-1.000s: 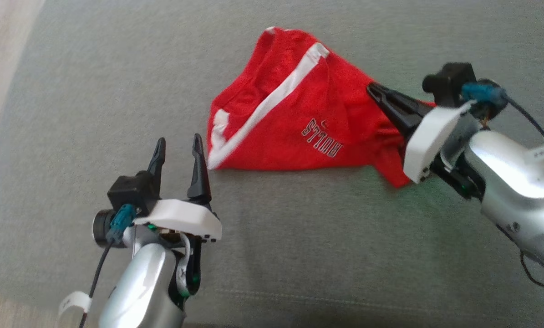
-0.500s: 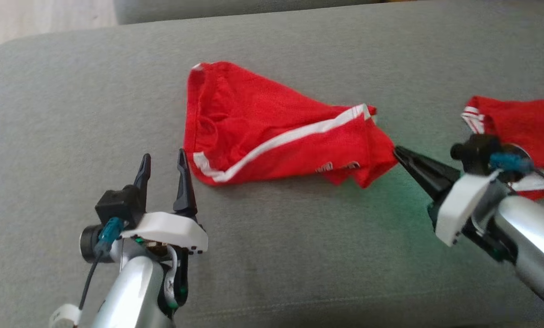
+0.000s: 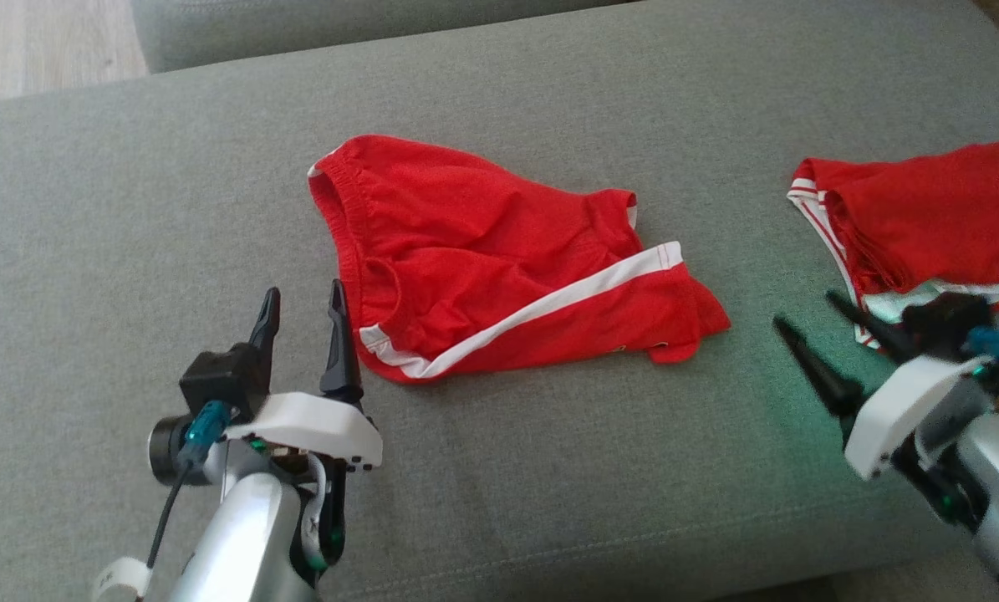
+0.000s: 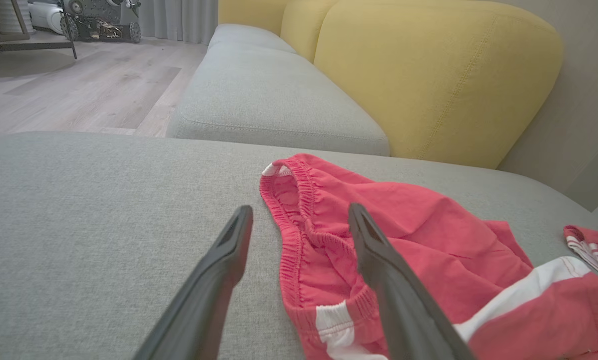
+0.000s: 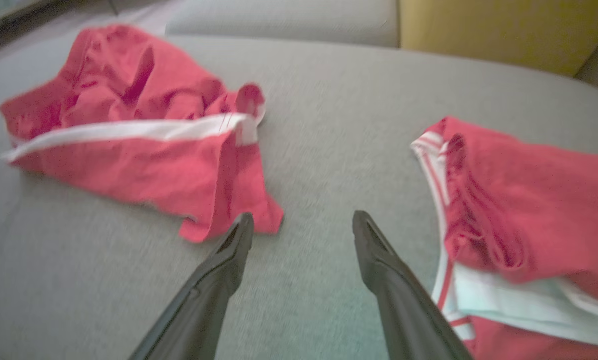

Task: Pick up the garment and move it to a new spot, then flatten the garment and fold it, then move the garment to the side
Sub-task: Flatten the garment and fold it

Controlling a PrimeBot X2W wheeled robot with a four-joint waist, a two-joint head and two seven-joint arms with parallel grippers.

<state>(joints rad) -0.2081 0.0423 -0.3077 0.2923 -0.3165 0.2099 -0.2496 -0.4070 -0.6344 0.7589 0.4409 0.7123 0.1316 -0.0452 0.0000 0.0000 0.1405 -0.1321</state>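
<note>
Both pairs of jaws stand spread, pinching nothing. Red shorts (image 3: 499, 276) with a gathered elastic waistband and a white side stripe lie crumpled on the grey sofa cushion (image 3: 549, 485), between my two grippers. The waistband sits just ahead of my left gripper (image 3: 303, 291); a leg hem lies near my right gripper (image 3: 807, 308), apart from its fingertips. A second red garment (image 3: 925, 209) lies on that gripper's outer side, cut off at the frame edge. The right wrist view is slightly blurred, but I can make out fabric detail there.
</note>
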